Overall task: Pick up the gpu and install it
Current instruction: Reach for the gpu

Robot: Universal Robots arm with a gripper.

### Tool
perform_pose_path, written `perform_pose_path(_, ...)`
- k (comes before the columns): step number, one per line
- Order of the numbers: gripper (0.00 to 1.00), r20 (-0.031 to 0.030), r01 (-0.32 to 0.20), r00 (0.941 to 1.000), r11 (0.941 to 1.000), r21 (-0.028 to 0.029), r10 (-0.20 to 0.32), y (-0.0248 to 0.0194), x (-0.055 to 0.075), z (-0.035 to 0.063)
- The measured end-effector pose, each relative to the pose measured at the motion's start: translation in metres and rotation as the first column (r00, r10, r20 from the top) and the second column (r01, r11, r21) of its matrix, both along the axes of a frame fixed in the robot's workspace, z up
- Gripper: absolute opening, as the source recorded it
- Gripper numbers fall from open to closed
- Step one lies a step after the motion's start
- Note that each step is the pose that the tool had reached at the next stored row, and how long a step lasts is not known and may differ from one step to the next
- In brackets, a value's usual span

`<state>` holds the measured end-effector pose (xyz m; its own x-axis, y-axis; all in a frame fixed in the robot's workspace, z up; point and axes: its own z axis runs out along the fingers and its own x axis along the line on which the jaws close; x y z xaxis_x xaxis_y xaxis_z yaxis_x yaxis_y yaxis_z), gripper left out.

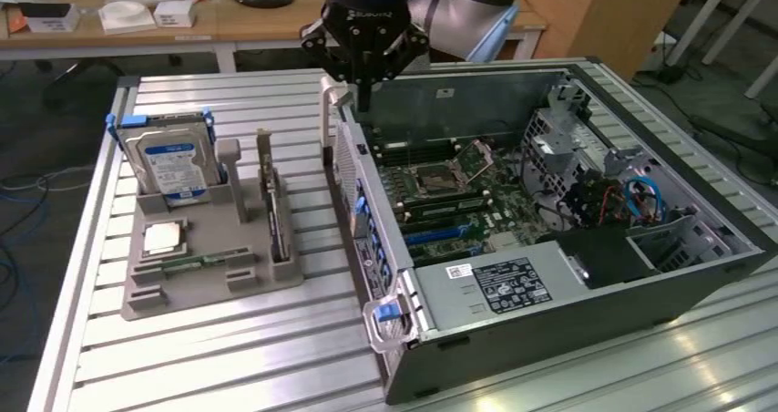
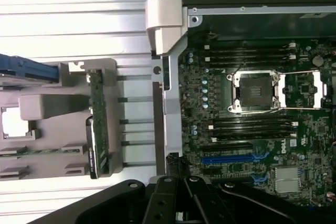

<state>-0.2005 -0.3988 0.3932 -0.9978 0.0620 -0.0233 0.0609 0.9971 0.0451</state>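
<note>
One gpu [image 1: 272, 207] stands edgewise, slotted for pinching; our clenched, empty gripper [image 1: 361, 88] hovers by the table's [image 1: 243, 357] far edge.

Table [image 1: 207, 366], silver, ribbed in parallel slats. Holder [image 1: 207, 289], plain grey. Hard drive [image 1: 174, 161], silver with a blue-and-white label. Gpu [image 1: 275, 213], black face with a brownish-green edge. Gripper [image 1: 361, 91], black. Computer case [image 1: 584, 321], dark grey, enclosing a dark green motherboard [image 1: 456, 198] with one blue slot [image 2: 231, 158], blue cables [image 1: 642, 198] and a black-and-white sticker [image 1: 505, 284].
</note>
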Motion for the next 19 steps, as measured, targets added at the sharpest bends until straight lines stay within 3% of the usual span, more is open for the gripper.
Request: perform_pose_path(19,0.1,-0.0001,-0.023,0.9997,0.9997,0.0,0.023,0.0,-0.053,-0.0001)
